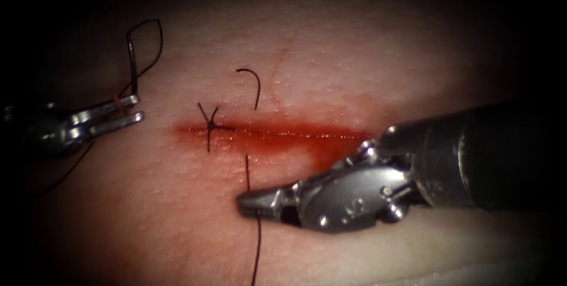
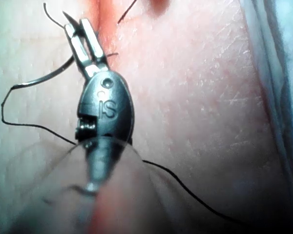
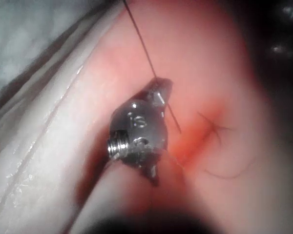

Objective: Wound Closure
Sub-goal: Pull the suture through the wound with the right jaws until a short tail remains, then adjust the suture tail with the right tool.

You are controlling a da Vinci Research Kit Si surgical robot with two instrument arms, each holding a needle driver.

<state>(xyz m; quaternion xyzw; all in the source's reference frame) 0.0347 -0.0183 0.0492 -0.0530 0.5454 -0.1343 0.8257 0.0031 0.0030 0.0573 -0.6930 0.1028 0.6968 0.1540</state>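
The tissue (image 1: 354, 55) bears a horizontal cut (image 1: 295, 135) wet with red fluid. A tied stitch (image 1: 210, 126) with short ends closes the cut's left end. My left tool (image 1: 133, 110) lies past that end, shut on the curved needle (image 1: 131, 64) near its tip. The needle is clear of the tissue, and thread (image 1: 158, 38) loops from its far end. My right tool (image 1: 245, 204) is just below the cut, shut on the thread (image 1: 256, 244). This strand goes under the cut, and its free tail (image 1: 255, 82) curls above. In the wrist views I see the left tool (image 2: 80, 27), needle (image 2: 44, 80), right tool (image 3: 161, 90) and thread (image 3: 141, 44).
Thread (image 1: 65, 174) trails from the left tool down toward the lower left. The tissue's pale front edge (image 1: 460, 262) runs under the right tool's shaft (image 1: 490, 156). The tied stitch (image 3: 216, 127) lies beyond the right tool's jaws in its wrist view.
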